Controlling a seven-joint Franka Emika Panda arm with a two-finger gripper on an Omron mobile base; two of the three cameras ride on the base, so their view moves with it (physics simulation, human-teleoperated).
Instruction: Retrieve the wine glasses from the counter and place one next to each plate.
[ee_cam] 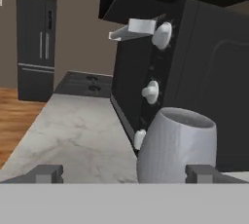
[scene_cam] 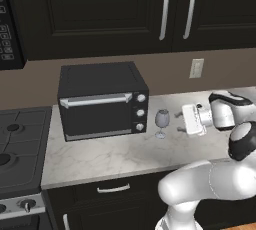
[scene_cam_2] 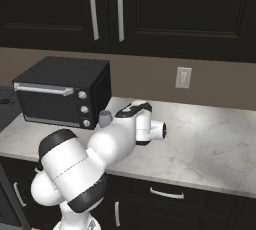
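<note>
— Where did we find the wine glass?

— It stood upright on the marbled counter, just beside the black toaster oven, at the side with the three knobs.

— And our gripper?

— We held it level, just beside the glass on the side away from the oven. In the hand view its fingertips stood wide apart with the glass bowl just beyond them, toward the right fingertip, and we saw no contact.

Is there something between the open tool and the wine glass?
No. In the left base view, bare counter lies between the tool and the wine glass.
</note>
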